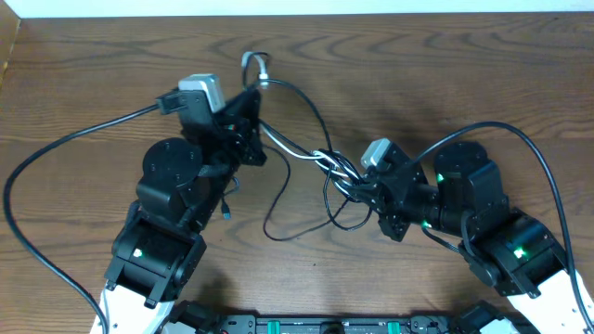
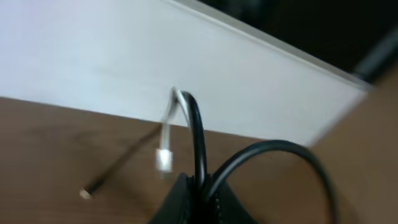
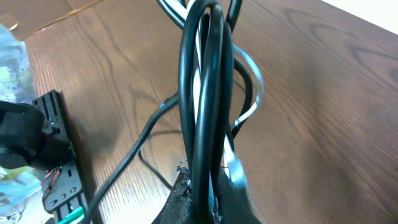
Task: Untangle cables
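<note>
Dark wood-grain table fills the scene, with a pale wall along its far edge. On it, the left gripper is clamped shut on the cables near one end. Its wrist view shows a black cord and the white cord rising from the closed fingers, with the white plug drooping beside them. The right gripper is pinched shut on the tangle itself, with black loops standing out of its jaws. The bundle runs diagonally between the two, from far-left down to near-right, and the knot sits right at the right gripper, well apart from the left. A slack black loop trails on the wood below that line. Drawing the grippers apart along this diagonal looks like the move that matters
</note>
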Controlling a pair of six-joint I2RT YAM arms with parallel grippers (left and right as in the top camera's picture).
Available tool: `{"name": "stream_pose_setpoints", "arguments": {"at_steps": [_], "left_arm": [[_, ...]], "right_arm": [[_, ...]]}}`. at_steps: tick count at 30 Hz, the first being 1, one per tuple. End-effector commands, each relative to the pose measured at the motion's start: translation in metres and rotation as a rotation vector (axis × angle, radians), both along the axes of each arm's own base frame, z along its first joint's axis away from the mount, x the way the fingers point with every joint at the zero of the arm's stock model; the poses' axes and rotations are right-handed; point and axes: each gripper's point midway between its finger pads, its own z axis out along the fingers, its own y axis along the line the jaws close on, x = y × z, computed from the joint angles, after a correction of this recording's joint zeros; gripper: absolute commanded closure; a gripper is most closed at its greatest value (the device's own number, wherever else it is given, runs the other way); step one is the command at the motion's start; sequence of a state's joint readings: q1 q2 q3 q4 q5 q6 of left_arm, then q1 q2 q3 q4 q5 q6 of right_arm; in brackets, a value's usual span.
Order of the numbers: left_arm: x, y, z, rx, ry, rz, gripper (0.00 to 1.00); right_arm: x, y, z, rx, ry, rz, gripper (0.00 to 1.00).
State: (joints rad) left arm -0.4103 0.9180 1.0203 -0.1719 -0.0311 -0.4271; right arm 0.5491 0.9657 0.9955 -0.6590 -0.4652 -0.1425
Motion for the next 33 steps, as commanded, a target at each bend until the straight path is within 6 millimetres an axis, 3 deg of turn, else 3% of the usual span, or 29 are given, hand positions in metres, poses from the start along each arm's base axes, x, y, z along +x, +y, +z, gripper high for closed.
{"name": "stream_pose_setpoints", "arguments": {"at_steps": [1, 5, 7, 11, 15, 21, 24, 27, 28, 30, 32, 33], "left_arm": [[0.001, 0.079, 0.014, 0.014, -0.037, 0.414, 0.92], [-0.003, 0.086, -0.011, 0.081, 0.058, 0.441, 0.92], [-0.010, 0.106, -0.022, 0.140, 0.099, 0.547, 0.92], [-0.040, 0.164, -0.029, 0.184, 0.124, 0.913, 0.92], [-0.055, 0.181, -0.026, 0.190, 0.107, 1.031, 0.92], [-0.043, 0.158, -0.045, -0.019, 0.163, 0.909, 0.92], [-0.028, 0.118, -0.065, -0.187, 0.276, 0.708, 0.92], [-0.015, 0.081, -0.078, -0.207, 0.359, 0.519, 0.92], [-0.011, 0.074, -0.082, -0.166, 0.370, 0.481, 0.89], [-0.005, 0.071, -0.088, -0.114, 0.383, 0.461, 0.55], [-0.001, 0.069, -0.096, -0.096, 0.406, 0.463, 0.53], [0.000, 0.069, -0.098, -0.093, 0.411, 0.464, 0.58]], "right_arm": [[-0.007, -0.008, -0.005, -0.022, 0.012, -0.016, 0.99], [-0.001, -0.013, -0.002, -0.019, 0.009, -0.078, 0.99], [0.005, -0.020, -0.004, -0.030, 0.022, -0.140, 0.99], [0.014, -0.031, -0.009, -0.050, 0.048, -0.244, 0.99], [0.025, -0.044, -0.011, -0.046, 0.071, -0.357, 0.99], [0.029, -0.049, -0.011, -0.038, 0.082, -0.393, 0.99], [0.029, -0.049, -0.011, -0.029, 0.091, -0.401, 0.99], [0.029, -0.049, -0.011, -0.030, 0.092, -0.401, 0.99], [0.029, -0.049, -0.011, -0.030, 0.092, -0.401, 0.99], [0.029, -0.050, -0.011, -0.031, 0.092, -0.401, 0.99], [0.028, -0.050, -0.012, -0.034, 0.095, -0.402, 0.99], [0.028, -0.050, -0.012, -0.035, 0.096, -0.403, 0.99]]}}
